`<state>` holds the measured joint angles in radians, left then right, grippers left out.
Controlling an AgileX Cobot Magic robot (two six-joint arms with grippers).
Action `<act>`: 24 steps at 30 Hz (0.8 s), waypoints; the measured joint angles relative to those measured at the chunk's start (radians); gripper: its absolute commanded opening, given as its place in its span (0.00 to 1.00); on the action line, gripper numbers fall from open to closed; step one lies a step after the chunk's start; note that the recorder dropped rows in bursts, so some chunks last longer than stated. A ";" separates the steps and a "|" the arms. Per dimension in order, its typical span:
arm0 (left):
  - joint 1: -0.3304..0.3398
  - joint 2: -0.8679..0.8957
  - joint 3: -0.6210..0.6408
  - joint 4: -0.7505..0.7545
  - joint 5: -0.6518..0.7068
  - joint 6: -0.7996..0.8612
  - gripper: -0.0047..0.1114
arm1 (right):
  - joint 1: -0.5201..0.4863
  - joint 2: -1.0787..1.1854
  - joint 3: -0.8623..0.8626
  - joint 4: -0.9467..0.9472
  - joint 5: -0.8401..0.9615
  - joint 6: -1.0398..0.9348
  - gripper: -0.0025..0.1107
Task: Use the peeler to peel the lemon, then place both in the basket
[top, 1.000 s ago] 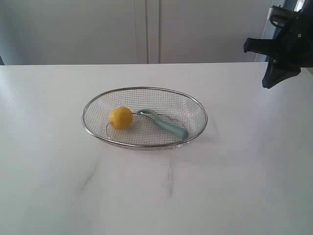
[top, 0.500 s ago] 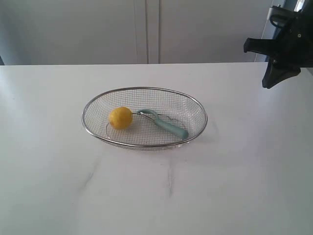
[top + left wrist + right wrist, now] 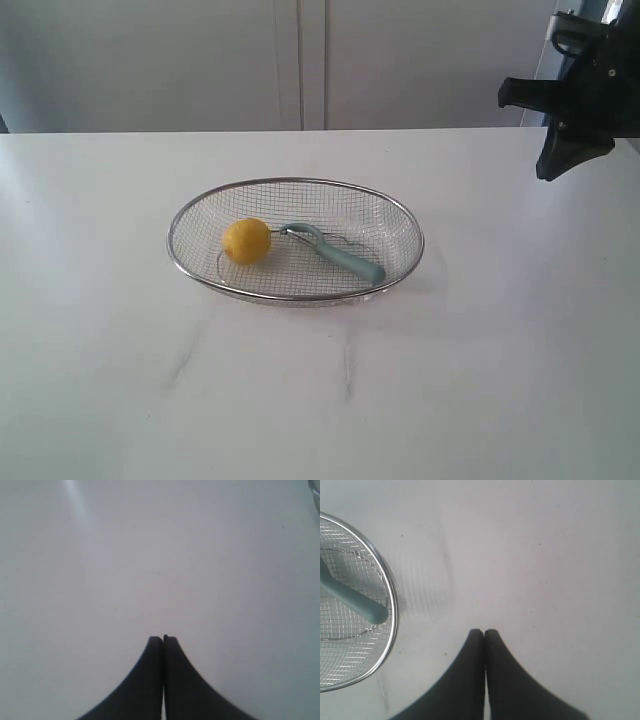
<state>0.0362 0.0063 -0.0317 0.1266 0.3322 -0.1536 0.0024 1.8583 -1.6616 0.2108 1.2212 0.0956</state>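
Keeps left fingers (image 3: 152, 685) and right fingers (image 3: 467, 680) pressed together, pinching nothing, over bare tabletop (image 3: 480, 380). Finds lemon (image 3: 246, 241) and peeler (image 3: 335, 254) side by side inside basket (image 3: 296, 182). Risks rolling lemon away or shoving basket if reaching in without spreading first.

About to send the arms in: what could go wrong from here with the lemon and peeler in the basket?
The small round yellow lemon lies loose on the mesh of the oval silver wire basket; a nudge may roll it.
The teal-handled peeler lies flat, handle end by the rim; a reaching gripper may catch the rim and shift the basket.
The left gripper and right gripper are shut; open them first.
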 measured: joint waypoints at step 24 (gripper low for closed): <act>0.000 -0.001 0.023 0.011 0.002 0.139 0.04 | 0.000 0.000 0.000 0.000 0.000 0.000 0.02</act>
<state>0.0362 0.0049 -0.0091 0.1376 0.3342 -0.0146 0.0024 1.8583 -1.6616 0.2108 1.2212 0.0956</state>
